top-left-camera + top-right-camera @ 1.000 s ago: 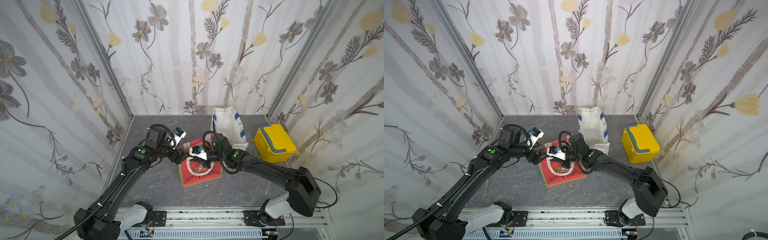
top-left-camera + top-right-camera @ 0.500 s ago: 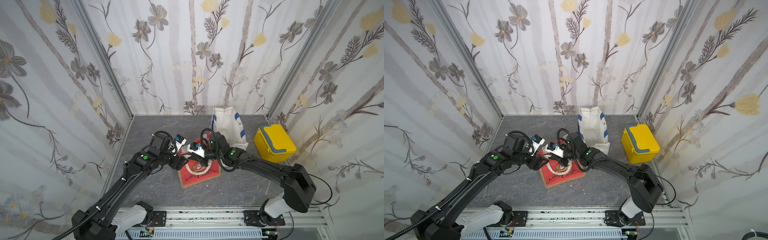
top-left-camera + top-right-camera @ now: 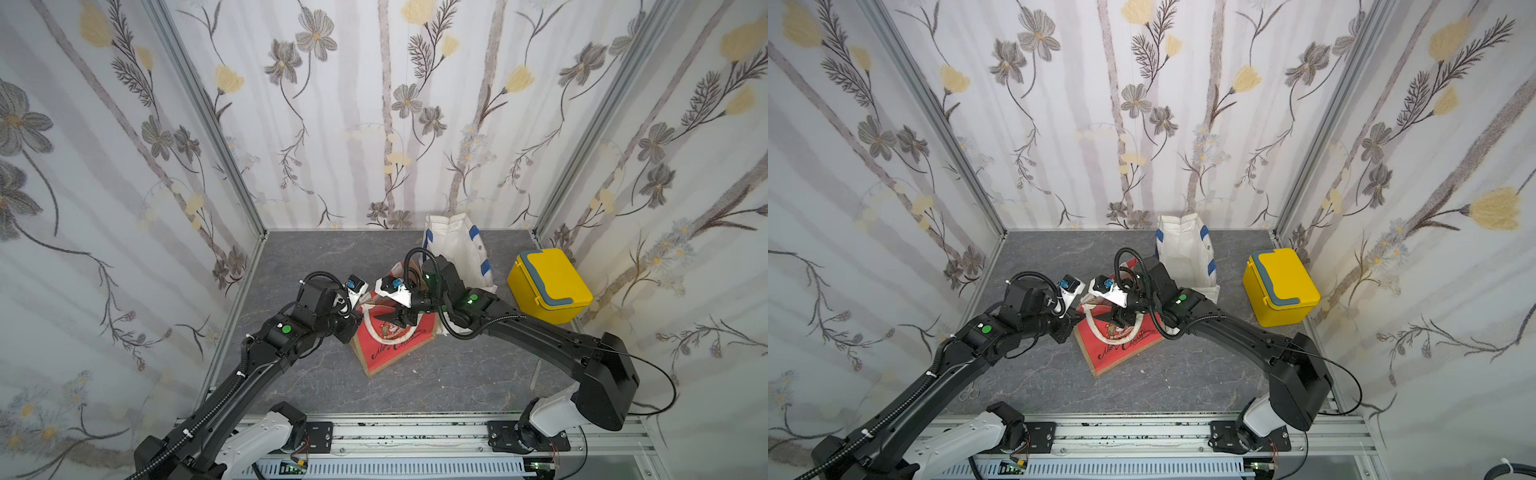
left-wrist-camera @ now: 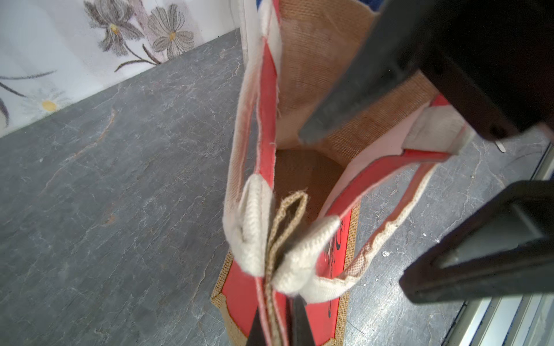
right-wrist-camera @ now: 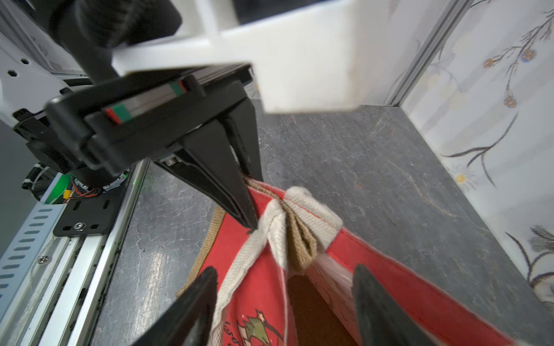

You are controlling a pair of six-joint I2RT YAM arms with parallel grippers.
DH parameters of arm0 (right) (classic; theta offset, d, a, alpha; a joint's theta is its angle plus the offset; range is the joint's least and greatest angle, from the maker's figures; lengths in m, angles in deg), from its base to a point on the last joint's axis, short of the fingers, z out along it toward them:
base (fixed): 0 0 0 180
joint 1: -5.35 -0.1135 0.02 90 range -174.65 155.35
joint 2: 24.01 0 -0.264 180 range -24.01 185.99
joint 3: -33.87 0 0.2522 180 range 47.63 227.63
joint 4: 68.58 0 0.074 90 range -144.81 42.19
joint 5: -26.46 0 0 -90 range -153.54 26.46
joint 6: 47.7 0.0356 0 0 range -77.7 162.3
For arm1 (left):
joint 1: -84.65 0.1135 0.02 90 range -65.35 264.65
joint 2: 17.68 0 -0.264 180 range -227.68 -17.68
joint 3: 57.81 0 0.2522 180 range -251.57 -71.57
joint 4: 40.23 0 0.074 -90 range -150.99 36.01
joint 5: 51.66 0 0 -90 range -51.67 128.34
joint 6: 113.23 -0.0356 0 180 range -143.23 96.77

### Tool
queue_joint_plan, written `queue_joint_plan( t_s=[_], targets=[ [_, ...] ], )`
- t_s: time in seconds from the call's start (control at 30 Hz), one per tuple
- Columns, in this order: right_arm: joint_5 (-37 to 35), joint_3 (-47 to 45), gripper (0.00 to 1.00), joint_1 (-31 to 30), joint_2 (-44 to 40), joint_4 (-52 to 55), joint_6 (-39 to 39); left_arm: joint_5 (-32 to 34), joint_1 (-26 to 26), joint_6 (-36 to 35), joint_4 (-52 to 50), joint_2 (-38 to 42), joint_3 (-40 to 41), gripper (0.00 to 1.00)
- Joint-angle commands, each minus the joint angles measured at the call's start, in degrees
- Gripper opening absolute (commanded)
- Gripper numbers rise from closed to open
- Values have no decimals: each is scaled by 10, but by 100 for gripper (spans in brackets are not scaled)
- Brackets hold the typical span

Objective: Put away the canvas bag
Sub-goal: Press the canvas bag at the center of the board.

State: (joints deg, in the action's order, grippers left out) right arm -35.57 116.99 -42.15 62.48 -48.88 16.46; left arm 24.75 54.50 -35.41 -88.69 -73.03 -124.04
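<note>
Canvas bag (image 3: 395, 345): red printed face, jute trim, standing mid-surface (image 3: 307, 266) between my two arms. The printed side faces the front in both top views.

The mouth is gaping and I can see the brown inside in the left wrist view. The cream handles (image 5: 302, 200) are bunched together at one end of the mouth, around a folded strip of jute.

Left claw (image 5: 250, 214): fingers pressed together, pinching the bag's rim right at that bunch of handles and folded jute. The left wrist view shows the same, with fabric clamped between the two dark tips.

Right claw (image 5: 284, 269): fingers spread wide, holding nothing. One finger is over the printed face and the other is over the far side of the rim, so the open mouth sits between them. I can't tell whether either finger touches the fabric.

The two claws are very close, nearly nose to nose over the bag's top end.

White tote (image 3: 457, 253) with blue straps stands upright at the back by the wall, just behind the right wrist. Yellow box (image 3: 548, 286) with a grey handle, lid closed, sits to the right of the tote and apart from the bag.
</note>
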Motion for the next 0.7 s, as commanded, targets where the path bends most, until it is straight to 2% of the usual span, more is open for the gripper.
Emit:
queue_joint_plan(
  t_s=[0.0,0.13,0.17,0.23,0.4,0.57,0.63,0.67],
  targets=[
    [-52,42,90,0,-1,94,-53,-31,1,-55,44,26,10,0],
    [-51,116,92,0,32,206,-95,-67,2,-83,38,30,9,0],
    [-46,127,98,0,39,216,-100,-74,3,-92,34,26,7,0],
    [-19,155,100,0,68,249,-121,-89,5,-108,29,19,9,0],
    [-22,203,99,0,111,305,-155,-113,25,-130,32,10,5,0],
    [-66,196,93,0,112,295,-168,-107,32,-130,47,28,14,0],
    [-77,187,87,0,108,290,-172,-103,39,-127,56,42,23,0],
    [-85,183,81,0,108,289,-172,-106,44,-125,59,49,27,0]
  ],
)
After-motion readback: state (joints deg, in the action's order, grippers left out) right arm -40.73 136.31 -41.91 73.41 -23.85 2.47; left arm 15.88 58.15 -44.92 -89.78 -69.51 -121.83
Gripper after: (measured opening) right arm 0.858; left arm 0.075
